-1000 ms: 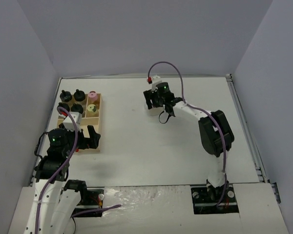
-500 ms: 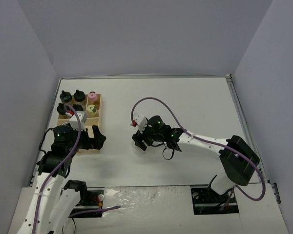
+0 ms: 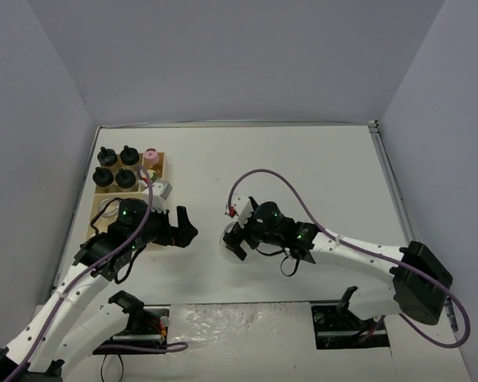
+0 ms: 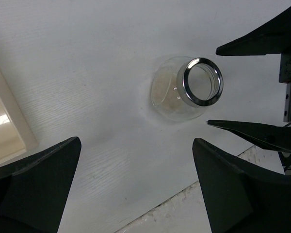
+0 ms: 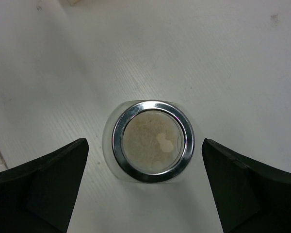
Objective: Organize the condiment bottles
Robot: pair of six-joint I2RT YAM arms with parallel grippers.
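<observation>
One wide clear jar with a silvery lid (image 5: 150, 141) and tan contents stands upright on the white table. My right gripper (image 5: 145, 146) hangs over it, open, one finger on each side, with a gap to the glass on both sides. From above, that jar (image 3: 226, 242) peeks out at the left of the right gripper (image 3: 233, 237). My left gripper (image 3: 185, 226) is open and holds nothing, a short way left of the jar (image 4: 186, 88). Black-capped bottles (image 3: 105, 157) and a pink-capped one (image 3: 150, 156) stand in the wooden tray (image 3: 164, 165).
The tray lies at the far left, and my left arm covers its near half. A round clear-rimmed thing (image 3: 107, 210) shows at the tray's near left. The tray's corner (image 4: 7, 121) sits at the left edge of the left wrist view. The table's near edge runs some way below the grippers.
My right arm brought the jar from the back middle of the table to the near middle, and its jaws opened. My left arm swung right, away from the tray, toward the jar.
</observation>
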